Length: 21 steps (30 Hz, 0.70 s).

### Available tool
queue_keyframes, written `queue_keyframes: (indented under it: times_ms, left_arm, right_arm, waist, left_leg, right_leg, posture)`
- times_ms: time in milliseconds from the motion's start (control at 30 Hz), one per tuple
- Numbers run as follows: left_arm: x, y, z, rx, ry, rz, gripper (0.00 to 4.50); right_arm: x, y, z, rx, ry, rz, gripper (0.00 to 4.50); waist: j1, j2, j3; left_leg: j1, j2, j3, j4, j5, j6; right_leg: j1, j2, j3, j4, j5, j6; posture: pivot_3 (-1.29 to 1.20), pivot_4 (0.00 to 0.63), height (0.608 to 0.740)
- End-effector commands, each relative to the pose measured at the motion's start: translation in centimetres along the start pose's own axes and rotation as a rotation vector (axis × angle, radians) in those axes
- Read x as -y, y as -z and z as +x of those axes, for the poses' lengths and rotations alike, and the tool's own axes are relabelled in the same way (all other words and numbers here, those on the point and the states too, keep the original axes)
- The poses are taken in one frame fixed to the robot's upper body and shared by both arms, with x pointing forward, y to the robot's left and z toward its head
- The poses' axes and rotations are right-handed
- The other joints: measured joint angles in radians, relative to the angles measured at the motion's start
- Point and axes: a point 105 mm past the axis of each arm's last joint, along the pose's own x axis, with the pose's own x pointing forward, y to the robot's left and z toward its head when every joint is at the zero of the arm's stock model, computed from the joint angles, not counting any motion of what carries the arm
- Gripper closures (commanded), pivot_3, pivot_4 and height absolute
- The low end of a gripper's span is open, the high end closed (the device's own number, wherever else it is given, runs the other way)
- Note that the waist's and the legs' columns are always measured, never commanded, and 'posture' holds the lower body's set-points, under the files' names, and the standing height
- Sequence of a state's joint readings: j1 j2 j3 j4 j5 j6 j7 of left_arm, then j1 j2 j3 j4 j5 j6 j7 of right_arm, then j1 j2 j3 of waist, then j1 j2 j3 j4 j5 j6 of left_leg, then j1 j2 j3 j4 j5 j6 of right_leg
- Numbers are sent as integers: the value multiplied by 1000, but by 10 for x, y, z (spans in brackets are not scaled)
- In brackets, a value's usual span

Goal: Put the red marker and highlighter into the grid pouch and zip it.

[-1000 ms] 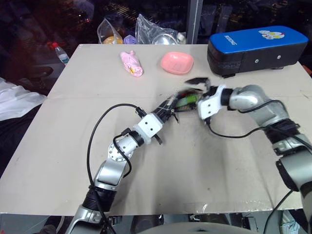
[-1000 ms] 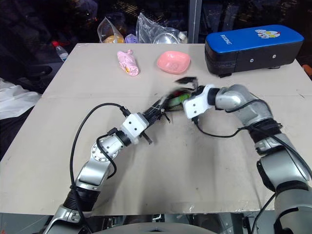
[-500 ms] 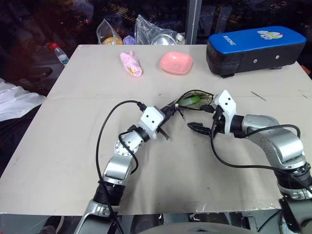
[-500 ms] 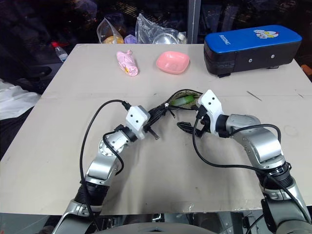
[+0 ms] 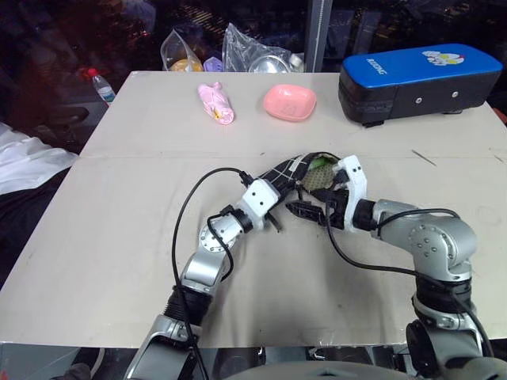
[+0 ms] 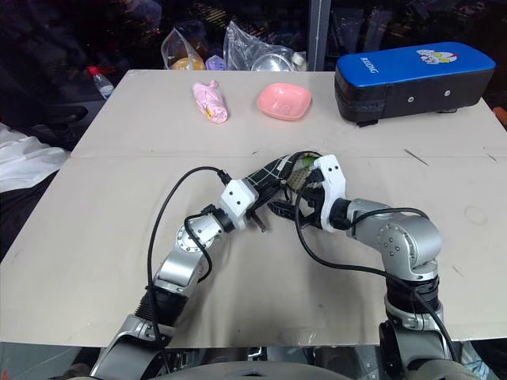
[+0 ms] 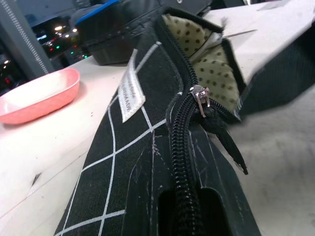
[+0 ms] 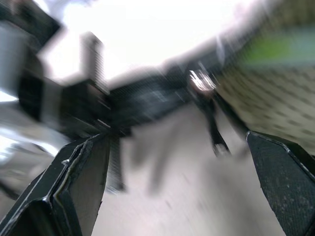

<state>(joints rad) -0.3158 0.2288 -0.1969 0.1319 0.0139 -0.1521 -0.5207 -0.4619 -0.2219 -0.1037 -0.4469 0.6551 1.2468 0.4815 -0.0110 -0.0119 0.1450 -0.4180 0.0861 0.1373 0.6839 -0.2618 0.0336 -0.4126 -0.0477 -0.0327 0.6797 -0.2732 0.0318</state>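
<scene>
Zipping stage of a two-arm task, seen from the robot's head and wrists. Nearest the robot, the left arm reaches forward and toward the right, roughly level, and its left gripper (image 5: 279, 190) is clamped tight on the closed end of the grid pouch (image 7: 128, 147), holding it above the table (image 5: 119, 237). Just beside it the right arm bends inward across the front, and the right gripper (image 5: 305, 212) — fingers spread wide, holding nothing — points at the zipper pull (image 7: 201, 96). The pull sits partway along the track; beyond it the pouch mouth gapes, showing a dotted lining. A strip of green at the mouth (image 5: 320, 164) appears to be the highlighter, already inside; the red marker cannot be made out, so it is presumably deeper in the pouch. The filling thus looks done, and the step in hand is the zip. The next move calls for the right fingers to pinch the small dangling pull and draw it away from the left gripper's hold — which must anchor the fabric. Farther off stand a pink dish (image 5: 289, 102), a pink wrapped item (image 5: 215, 104) and a blue-topped case (image 5: 420, 79).
</scene>
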Motion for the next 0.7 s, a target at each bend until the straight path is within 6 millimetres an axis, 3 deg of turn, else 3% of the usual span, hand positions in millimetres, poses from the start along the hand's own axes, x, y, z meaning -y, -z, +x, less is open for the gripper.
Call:
queue_keyframes:
  times_ms: [33, 133, 200, 300, 467, 700]
  left_arm:
    - [-9, -8, 0, 37, -37, -26, 4500]
    - [-8, -10, 0, 49, -25, -40, 4500]
    - [-3, -14, 2, 69, 6, -47, 4500]
    - [2, -16, 2, 84, 42, -54, 4500]
    - [7, -12, 0, 64, 83, -16, 4500]
    - [9, -9, -4, 49, 109, 22, 4500]
  right_arm:
    - [-18, -38, -25, 167, -144, -54, 22]
    - [-25, -17, -31, 51, -201, -47, 22]
    - [-12, 6, -24, -33, -105, -5, 22]
    - [4, 19, -15, -71, 2, 28, 22]
    - [17, 22, 1, -63, 79, 57, 22]
    - [21, 15, 19, -3, 89, 106, 22]
  waist:
    - [0, 0, 0]
    - [0, 0, 0]
    - [-1, 0, 0]
    - [-5, 0, 0]
    - [-2, 0, 0]
    - [-1, 0, 0]
  left_leg:
    - [0, 0, 0, 0, 0, 1]
    - [0, 0, -1, 0, -2, 3]
    - [0, 0, -1, -1, -2, 3]
    - [0, 0, -1, -1, -2, 3]
    - [0, 0, -1, 0, -1, 3]
    - [0, 0, -1, -1, 0, 0]
  right_leg:
    - [0, 0, 0, 0, 0, 0]
    - [0, 0, -1, 0, 0, 0]
    - [0, 0, -1, -1, 0, 0]
    - [0, 0, -1, 0, 0, 0]
    - [0, 0, -1, 0, 0, 0]
    - [0, 0, -1, 0, 0, 0]
  posture:
    - [0, 150, 717]
    - [0, 150, 717]
    - [0, 150, 717]
    - [0, 150, 717]
    - [0, 150, 717]
    - [0, 150, 717]
